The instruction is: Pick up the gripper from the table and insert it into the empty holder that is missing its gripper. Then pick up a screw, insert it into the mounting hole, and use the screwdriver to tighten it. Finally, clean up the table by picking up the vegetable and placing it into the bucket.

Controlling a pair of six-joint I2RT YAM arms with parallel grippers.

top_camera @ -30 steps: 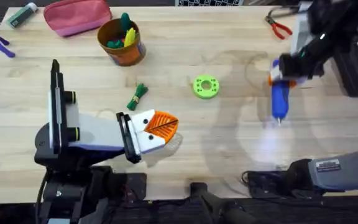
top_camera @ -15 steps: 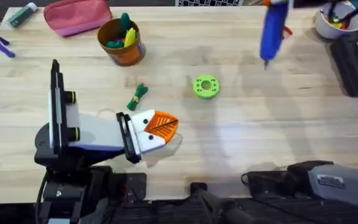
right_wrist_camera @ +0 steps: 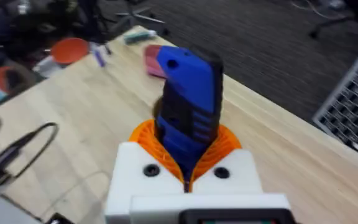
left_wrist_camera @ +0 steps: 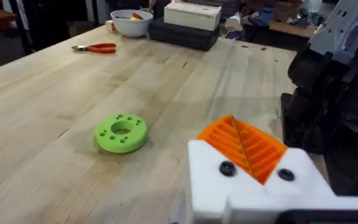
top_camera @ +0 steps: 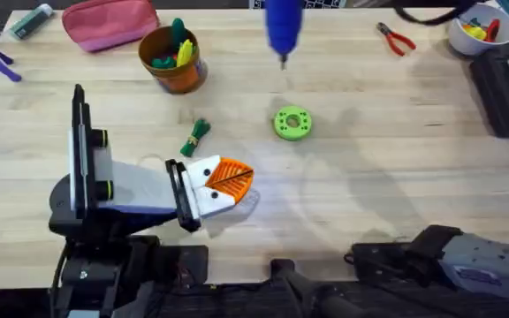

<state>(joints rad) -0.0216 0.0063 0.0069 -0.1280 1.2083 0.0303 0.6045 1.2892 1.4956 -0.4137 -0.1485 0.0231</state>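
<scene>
My right gripper [right_wrist_camera: 188,155] is shut on the blue screwdriver [right_wrist_camera: 188,102], which stands between its orange pads. From overhead the screwdriver [top_camera: 283,25] hangs tip down over the table's far edge, behind the lime-green disc [top_camera: 292,123]. My left gripper [top_camera: 228,181] rests low at the front left, its white mounts [left_wrist_camera: 253,186] carrying orange pads pressed together with nothing between them. The dark-green vegetable [top_camera: 195,137] lies on the table just beyond it. The orange-brown bucket [top_camera: 173,59] stands at the far left with toy items inside. The loose gripper and a loose screw are out of view.
Red-handled pliers [top_camera: 398,39] and a white bowl [top_camera: 475,31] sit at the far right. A pink pouch [top_camera: 109,22] lies far left, behind the bucket. A dark box [top_camera: 502,88] lines the right edge.
The screwdriver in my right gripper has swept up and leftward, from the right side of the table to the far middle. The left arm, vegetable and disc have not moved.
</scene>
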